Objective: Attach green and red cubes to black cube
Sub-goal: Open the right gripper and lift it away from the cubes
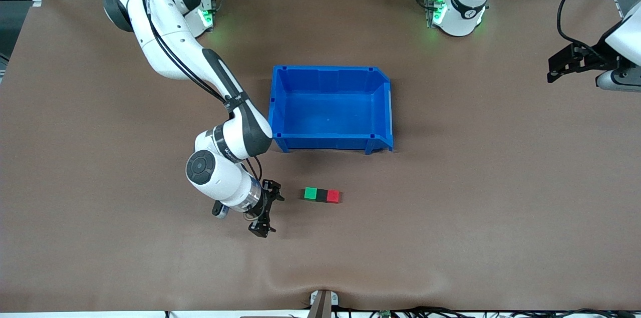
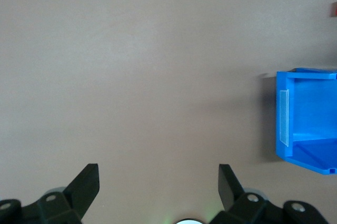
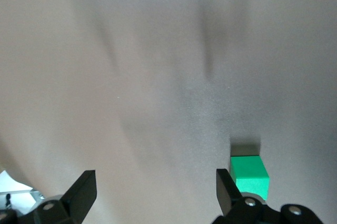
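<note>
Three small plain cubes, bright green (image 1: pixel 310 193), matte black (image 1: pixel 321 194), bright red (image 1: pixel 333 196), touch in a row; the black one is in the middle. Right gripper (image 1: pixel 266 215) gapes empty beside them; left gripper (image 1: pixel 565 66) waits wide, partly cut off.

You had a matt brown table (image 1: pixel 100 258) covering, soft-looking like a mat or cloth, with a shallow ripple at the edge nearest the front camera. The blue bin (image 1: pixel 330 142) looked like moulded plastic, smooth with a slight sheen. The green cube (image 1: pixel 310 193), black cube (image 1: pixel 321 194) and red cube (image 1: pixel 333 196) looked plain and smooth, the black one dull. The arms' shells were glossy white plastic with black joints. The right gripper (image 1: pixel 267 213) and left gripper (image 1: pixel 563 65) had matt black fingers.
</note>
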{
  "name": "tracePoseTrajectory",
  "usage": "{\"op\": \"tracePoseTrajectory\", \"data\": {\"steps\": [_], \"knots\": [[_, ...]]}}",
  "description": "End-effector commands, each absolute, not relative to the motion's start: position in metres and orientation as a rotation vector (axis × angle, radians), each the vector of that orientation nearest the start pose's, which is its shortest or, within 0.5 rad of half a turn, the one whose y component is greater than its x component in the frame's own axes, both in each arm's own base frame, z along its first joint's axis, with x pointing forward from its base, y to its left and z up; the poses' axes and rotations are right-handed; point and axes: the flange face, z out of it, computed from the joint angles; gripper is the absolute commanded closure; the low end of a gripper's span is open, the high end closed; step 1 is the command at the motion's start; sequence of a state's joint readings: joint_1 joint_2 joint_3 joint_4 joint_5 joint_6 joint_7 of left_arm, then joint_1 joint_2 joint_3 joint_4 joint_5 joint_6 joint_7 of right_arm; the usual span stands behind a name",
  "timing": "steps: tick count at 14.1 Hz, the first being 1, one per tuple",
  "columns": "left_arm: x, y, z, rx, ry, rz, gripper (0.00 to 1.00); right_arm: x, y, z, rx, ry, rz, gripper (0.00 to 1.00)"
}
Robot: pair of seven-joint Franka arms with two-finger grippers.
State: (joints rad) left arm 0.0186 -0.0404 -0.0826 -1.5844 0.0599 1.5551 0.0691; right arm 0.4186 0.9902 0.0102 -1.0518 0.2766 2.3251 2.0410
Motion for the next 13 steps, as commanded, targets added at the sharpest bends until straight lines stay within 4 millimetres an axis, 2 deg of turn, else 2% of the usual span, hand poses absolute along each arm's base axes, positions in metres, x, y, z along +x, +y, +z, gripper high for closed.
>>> {"op": "tracePoseTrajectory", "data": {"steps": [1,3,4,5,7,9,13], "knots": [[0.539,-0.030,0.644,-3.083,0.180,-0.033,0.00,0.732,0.322,0.268,-1.864,2.117,0.196,0.00],[0.539,-0.030,0.644,-3.083,0.180,-0.033,0.00,0.732,0.314,0.308,-2.036,1.951,0.157,0.00],[0.539,-0.031,0.644,-3.083,0.185,-0.033,0.00,0.733,0.305,0.311,-2.080,1.922,0.162,0.00],[0.539,-0.031,0.644,-3.085,0.183,-0.033,0.00,0.740,0.287,0.314,-2.068,1.931,0.173,0.00],[0.539,-0.031,0.644,-3.083,0.185,-0.031,0.00,0.744,0.271,0.334,-2.075,1.896,0.167,0.00],[0.539,-0.031,0.645,-3.083,0.185,-0.036,0.00,0.745,0.248,0.342,-2.173,1.832,0.195,0.00],[0.540,-0.031,0.644,-3.083,0.183,-0.033,0.00,0.743,0.204,0.374,-2.367,1.623,0.233,0.00]]}}
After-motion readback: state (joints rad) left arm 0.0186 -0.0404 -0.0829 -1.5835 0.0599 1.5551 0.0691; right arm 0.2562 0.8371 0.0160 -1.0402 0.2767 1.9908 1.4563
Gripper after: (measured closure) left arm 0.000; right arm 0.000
